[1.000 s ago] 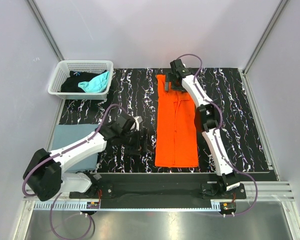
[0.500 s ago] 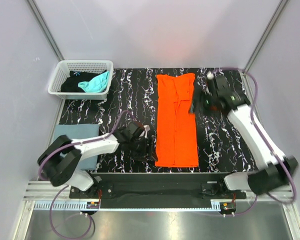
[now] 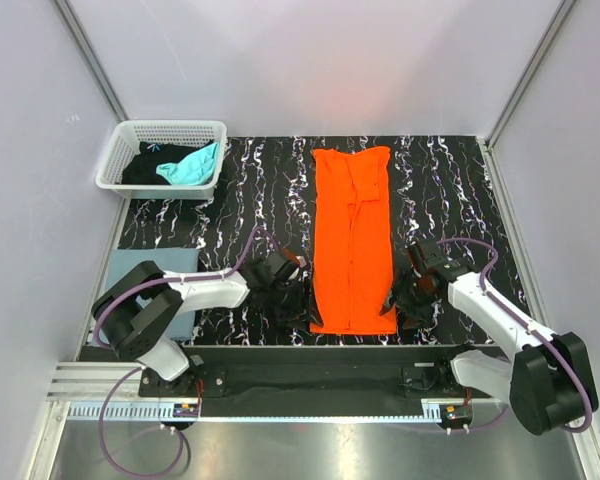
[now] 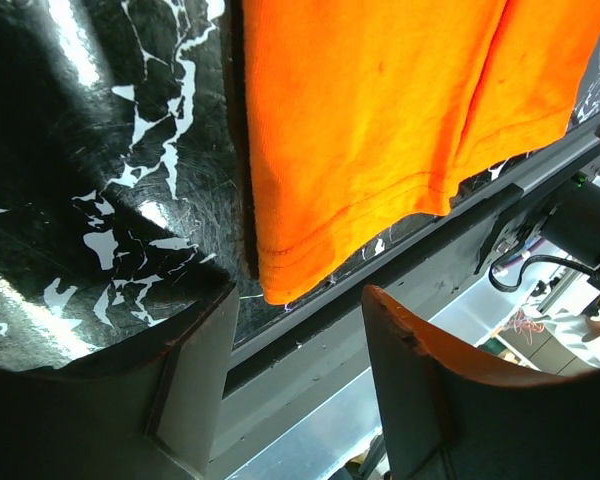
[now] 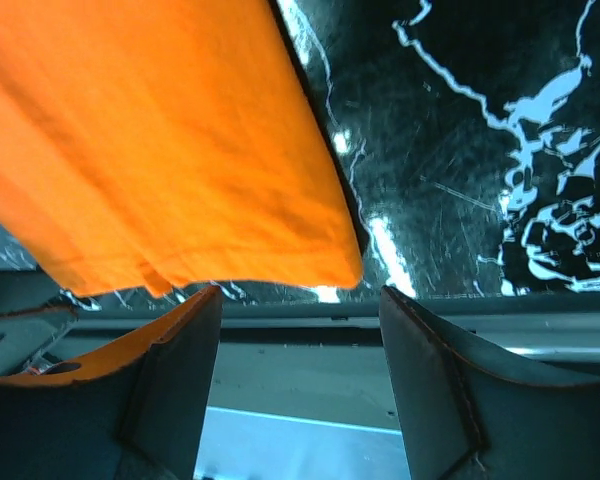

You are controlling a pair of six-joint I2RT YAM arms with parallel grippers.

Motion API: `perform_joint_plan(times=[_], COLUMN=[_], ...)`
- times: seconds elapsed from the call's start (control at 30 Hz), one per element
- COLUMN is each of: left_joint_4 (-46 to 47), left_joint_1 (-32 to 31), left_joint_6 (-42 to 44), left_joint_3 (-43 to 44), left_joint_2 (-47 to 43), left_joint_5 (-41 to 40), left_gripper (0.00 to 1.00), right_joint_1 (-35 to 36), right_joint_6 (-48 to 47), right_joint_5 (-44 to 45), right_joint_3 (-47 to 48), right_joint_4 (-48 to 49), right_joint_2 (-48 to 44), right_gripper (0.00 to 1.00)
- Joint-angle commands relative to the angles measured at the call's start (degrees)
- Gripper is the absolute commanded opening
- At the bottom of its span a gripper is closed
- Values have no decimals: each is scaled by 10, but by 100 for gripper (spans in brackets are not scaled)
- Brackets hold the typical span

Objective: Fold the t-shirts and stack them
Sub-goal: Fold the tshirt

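Top external view showed the orange t-shirt [image 3: 353,240] lying flat in the middle of the black marbled mat [image 3: 460,190] as a long narrow strip, sleeves tucked in and hem toward the arms. The left gripper [image 3: 298,305] sat low at the near left hem corner and the right gripper [image 3: 400,303] at the near right corner.

In both wrist views I saw the jaws spread wide, with an orange corner in front of the gap and nothing pinched. I judged the lengthwise folds done and the crosswise fold about to begin. Each gripper needed to slide under its corner, close on the cloth, then carry the hem up toward the collar.

A folded grey-blue t-shirt [image 3: 150,285] waited at the left edge, and the basket [image 3: 115,165] beyond held teal and black ones.
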Motion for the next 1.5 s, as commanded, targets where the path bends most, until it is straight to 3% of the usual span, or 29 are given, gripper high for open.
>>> perform_joint_plan(times=[0.0,0.33,0.4,0.5,0.87,1.07,1.27,1.47], left_joint_4=[-3,-2,2,1,15,19,21,20], left_joint_1=[-4,-4,-4,-4,-4,-4,-3,-3], left_joint_6=[-5,-14,-14,-12,-14,-17,-20,-18], left_joint_3=[-10,-25,-21,-17,-16,-17,-14,-10], left_joint_2=[16,20,22,31,49,40,34,33], left_joint_5=[-55,-72,-74,-72,-69,-69,-67,-65], left_gripper=[59,50,45,42,33,25,23,18], right_joint_1=[0,0,0,0,1,0,1,1], right_joint_6=[33,56,54,58,62,66,68,79], right_joint_5=[20,47,39,31,33,29,36,51], right_joint_3=[-19,-21,-18,-19,-16,-9,2,-2], right_joint_4=[43,48,43,37,27,24,23,22], right_joint_2=[9,12,24,25,39,56,76,65], right_gripper=[70,64,58,55,53,41,39,11])
